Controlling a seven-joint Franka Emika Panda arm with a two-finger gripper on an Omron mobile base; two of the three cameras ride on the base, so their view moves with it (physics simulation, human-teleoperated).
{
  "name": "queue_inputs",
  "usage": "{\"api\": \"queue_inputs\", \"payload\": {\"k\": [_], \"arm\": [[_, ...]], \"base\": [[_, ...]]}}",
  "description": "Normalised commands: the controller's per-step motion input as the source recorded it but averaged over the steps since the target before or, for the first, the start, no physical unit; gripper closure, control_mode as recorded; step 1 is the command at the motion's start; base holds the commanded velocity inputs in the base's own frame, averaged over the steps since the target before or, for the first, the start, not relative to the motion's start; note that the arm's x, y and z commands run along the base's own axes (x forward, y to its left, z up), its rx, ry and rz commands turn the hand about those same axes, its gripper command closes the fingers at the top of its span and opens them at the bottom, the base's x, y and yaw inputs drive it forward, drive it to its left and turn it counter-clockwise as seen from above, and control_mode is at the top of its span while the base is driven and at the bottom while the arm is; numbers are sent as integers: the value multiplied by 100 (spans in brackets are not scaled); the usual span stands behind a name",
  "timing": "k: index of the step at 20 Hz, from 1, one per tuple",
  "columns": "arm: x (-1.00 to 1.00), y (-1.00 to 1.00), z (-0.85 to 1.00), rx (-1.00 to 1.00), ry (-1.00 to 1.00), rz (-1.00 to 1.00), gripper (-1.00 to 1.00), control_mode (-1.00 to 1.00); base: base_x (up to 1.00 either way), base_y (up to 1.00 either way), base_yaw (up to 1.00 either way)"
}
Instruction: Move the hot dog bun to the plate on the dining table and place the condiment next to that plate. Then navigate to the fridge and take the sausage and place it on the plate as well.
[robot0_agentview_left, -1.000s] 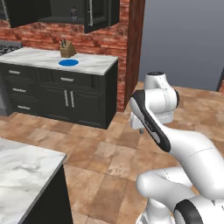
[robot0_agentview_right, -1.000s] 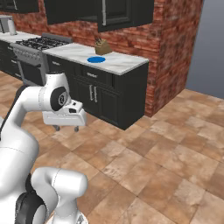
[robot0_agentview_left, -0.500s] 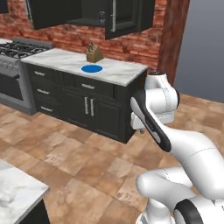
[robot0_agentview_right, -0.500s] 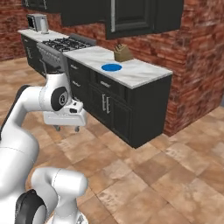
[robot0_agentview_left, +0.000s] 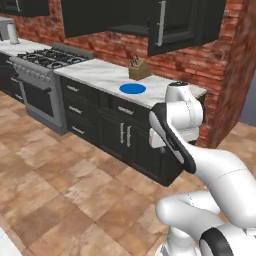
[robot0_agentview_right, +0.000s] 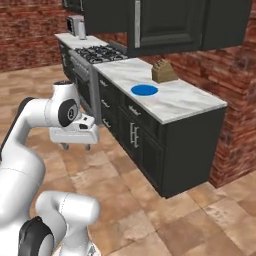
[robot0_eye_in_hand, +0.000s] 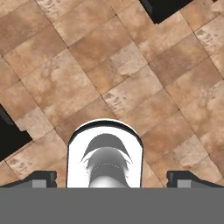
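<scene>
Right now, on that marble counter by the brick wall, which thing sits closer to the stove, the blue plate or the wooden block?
The wooden block: the blue plate lies flat toward the counter's front, a little farther from the stove than the wooden block, which stands further back by the brick wall.

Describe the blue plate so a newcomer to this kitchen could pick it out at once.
Find the brick wall and the marble counter on black cabinets to the right of the stove. The blue plate lies flat on that counter, in front of a tan wooden block. It is the one flat, round, plain blue thing there.
</scene>
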Motion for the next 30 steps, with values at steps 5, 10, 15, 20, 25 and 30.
{"api": "queue_inputs", "payload": {"k": [5,10,15,20,25,30], "arm": [[0,0,0,0,0,0,-100,100],[0,0,0,0,0,0,-100,100],[0,0,0,0,0,0,-100,100],[0,0,0,0,0,0,-100,100],[0,0,0,0,0,0,-100,100],[0,0,0,0,0,0,-100,100]], "base": [[100,-6,30],[100,0,16],[100,9,-3],[100,48,-35],[99,58,-60],[92,44,-63]]}}
